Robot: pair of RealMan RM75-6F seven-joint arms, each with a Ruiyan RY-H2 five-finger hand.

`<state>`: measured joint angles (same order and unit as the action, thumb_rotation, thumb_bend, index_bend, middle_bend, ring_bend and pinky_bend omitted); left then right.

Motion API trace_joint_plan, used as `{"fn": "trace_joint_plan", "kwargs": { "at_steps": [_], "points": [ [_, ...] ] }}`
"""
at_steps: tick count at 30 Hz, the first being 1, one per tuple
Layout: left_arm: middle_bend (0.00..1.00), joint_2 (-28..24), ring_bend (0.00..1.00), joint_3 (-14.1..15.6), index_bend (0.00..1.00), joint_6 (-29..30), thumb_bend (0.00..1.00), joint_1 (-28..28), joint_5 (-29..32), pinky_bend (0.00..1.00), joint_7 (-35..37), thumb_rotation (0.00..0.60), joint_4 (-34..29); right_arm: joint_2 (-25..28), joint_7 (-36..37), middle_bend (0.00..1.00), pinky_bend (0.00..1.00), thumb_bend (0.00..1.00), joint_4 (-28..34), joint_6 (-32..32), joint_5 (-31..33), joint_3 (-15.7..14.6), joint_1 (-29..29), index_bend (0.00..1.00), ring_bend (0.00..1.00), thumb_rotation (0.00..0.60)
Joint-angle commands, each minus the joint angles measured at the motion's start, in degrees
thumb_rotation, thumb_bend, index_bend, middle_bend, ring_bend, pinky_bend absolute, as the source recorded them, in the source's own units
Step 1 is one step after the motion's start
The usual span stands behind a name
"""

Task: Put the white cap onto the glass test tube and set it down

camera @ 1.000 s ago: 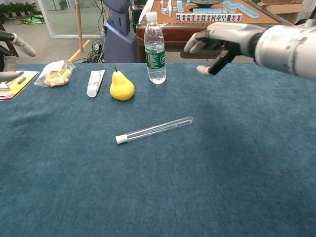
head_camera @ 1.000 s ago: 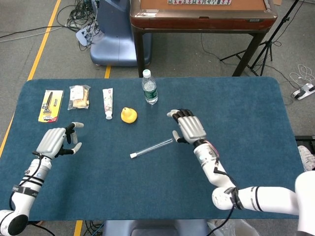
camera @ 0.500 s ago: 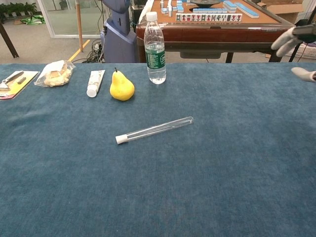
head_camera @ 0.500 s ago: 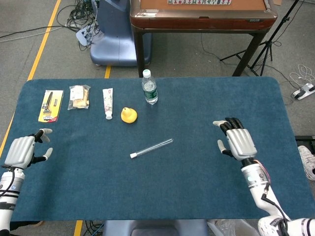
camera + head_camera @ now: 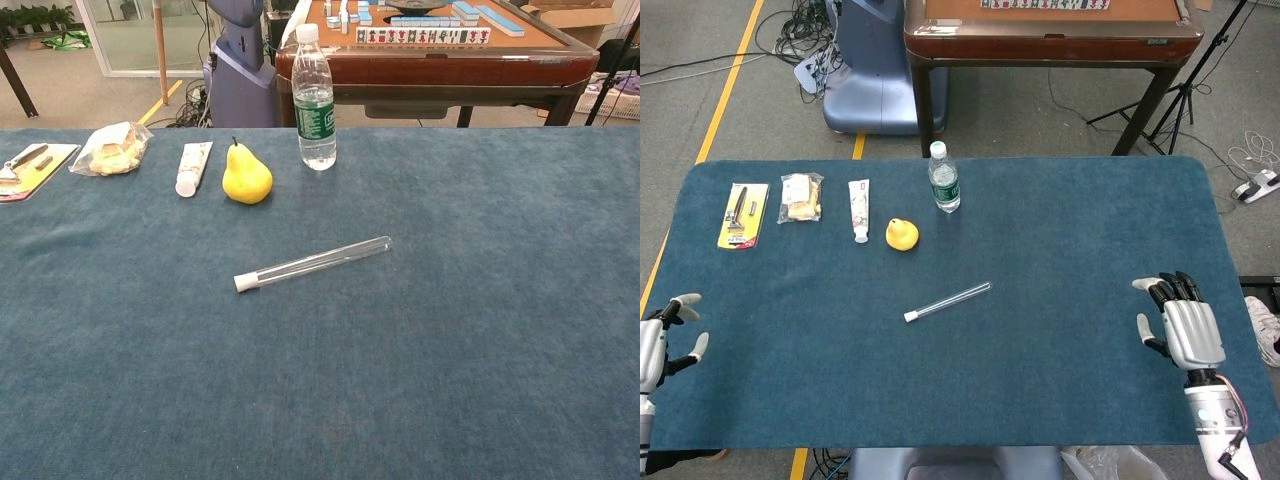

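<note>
the clear glass test tube (image 5: 950, 300) lies flat near the middle of the blue cloth-covered table (image 5: 1060, 240), slanting from near-left to far-right. the small white cap (image 5: 243, 282) sits on its near-left end and appears seated on the tube mouth; how firmly it is pushed home cannot be judged from either view. the tube rests free, nothing touching it. on this evidence the capping and the setting down both read as done, and nothing of the task appears left beyond confirming the fit.

the left hand (image 5: 654, 340) is at the table's left edge near the front corner, fingers apart, holding nothing. the right hand (image 5: 1183, 325) is near the right edge toward the front, back of the hand upward, fingers spread, holding nothing. both are well apart from the tube and absent from the chest view.

along the far-left side stand a yellow card pack (image 5: 743, 213), a clear snack bag (image 5: 801, 196), a white squeeze tube (image 5: 859, 209), a yellow pear (image 5: 246, 174) and a clear plastic water bottle (image 5: 314, 96). all are well apart from the test tube.

open room: the front half and the whole right half of the table carry only bare cloth. the tube lies far from every edge; roll-off risk is judged low.
</note>
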<state>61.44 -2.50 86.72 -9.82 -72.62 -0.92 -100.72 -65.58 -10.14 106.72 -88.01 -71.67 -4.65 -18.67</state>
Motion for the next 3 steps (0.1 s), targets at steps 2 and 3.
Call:
{"fn": "trace_joint_plan", "kwargs": {
  "at_steps": [2, 3],
  "points": [
    [0.44, 1.03, 0.41, 1.02, 0.28, 1.99, 0.31, 1.83, -2.22, 0.58, -1.53, 0.600, -1.01, 0.71, 0.73, 0.28, 0.10, 0.50, 0.34, -0.53, -1.72, -0.47, 2.34, 0.29, 0.14, 0.600],
    [0.44, 1.26, 0.41, 1.13, 0.28, 2.32, 0.31, 2.14, -2.58, 0.58, -1.89, 0.600, -1.10, 0.67, 1.05, 0.29, 0.10, 0.50, 0.24, -0.65, -2.03, -0.33, 2.75, 0.29, 0.14, 0.600]
  ]
}}
